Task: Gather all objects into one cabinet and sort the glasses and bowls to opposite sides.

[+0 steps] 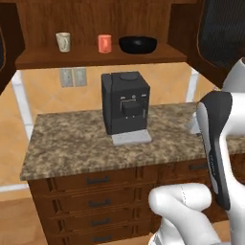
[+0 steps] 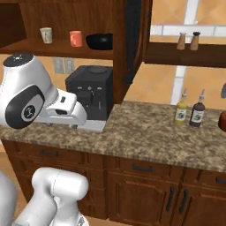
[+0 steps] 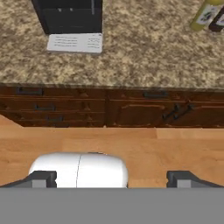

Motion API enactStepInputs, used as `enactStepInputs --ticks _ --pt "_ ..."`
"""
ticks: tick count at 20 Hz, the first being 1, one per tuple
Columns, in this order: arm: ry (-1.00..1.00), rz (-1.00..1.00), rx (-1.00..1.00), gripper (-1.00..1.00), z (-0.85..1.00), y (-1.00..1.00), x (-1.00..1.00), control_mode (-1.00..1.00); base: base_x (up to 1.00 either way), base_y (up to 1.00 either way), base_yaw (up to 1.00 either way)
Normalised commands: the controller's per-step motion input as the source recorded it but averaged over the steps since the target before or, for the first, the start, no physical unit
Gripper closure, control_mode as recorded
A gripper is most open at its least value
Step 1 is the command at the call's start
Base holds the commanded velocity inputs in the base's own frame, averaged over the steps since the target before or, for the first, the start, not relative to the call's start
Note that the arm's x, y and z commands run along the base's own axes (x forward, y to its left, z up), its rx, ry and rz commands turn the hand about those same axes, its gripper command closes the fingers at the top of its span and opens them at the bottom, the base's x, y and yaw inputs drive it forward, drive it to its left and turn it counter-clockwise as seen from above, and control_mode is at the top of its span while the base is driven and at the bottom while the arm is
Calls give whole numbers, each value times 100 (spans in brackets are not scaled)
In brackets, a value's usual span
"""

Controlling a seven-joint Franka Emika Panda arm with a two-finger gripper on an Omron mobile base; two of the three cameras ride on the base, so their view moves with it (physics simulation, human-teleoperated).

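Your task pieces sit in a row on the shelf of the cabinet (image 1: 95,56): the cream mug (image 1: 63,41) at the left, a salmon-orange mug (image 1: 105,43) near the middle, and the black bowl (image 1: 138,44) just right of it, all apart from one another. A second orange mug is not among them here, so expect to hunt for it before the gathering is complete. The gripper (image 3: 113,178) hangs low, in front of the drawers, facing the surface (image 1: 72,139) from above the floor, with its fingers (image 3: 41,178) spread fully apart and nothing between them. From that spot, the lift to the shelf is long, and the coffee machine (image 1: 125,102) stands on the surface right beneath the shelf's middle; you could clip its top with the wrist or forearm if you rise straight in. The open cabinet door (image 2: 132,42) to the right of the bowl narrows your approach from that side. The orange mug and bowl stand close, so wide-open fingers reaching for one may nudge the other. The shelf lip is shallow, so a shove could tip a mug off onto the machine below.
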Motion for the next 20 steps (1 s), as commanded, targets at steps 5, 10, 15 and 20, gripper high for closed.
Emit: enactStepInputs --ticks 5,10,15,20 --pt "0 0 0 -100 0 0 0 100 -93 -84 6" --pt "0 0 0 -100 0 0 0 100 -4 -80 -58" --pt "0 0 0 -100 0 0 0 100 22 -48 -89" --pt "0 0 0 -100 0 0 0 100 21 -35 -92"
